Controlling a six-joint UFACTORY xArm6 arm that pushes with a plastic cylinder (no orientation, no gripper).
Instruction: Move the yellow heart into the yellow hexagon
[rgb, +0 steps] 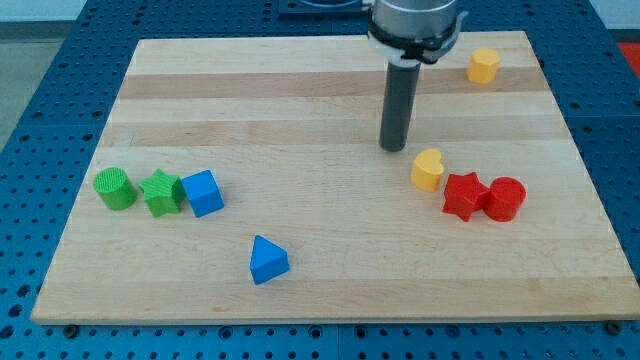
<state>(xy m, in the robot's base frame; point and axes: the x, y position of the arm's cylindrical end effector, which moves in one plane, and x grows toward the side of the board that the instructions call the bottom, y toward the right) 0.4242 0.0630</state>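
my tip (393, 149) just upper-left of yellow heart (428, 170), not touching

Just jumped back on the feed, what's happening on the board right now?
My tip is down on the board, just to the upper left of the yellow heart and not touching it. The heart still has to go to the yellow hexagon, which sits near the view's top right. A red star and red cylinder lie right beside the heart. At the view's left sit a green cylinder, green star, blue cube and blue triangle.
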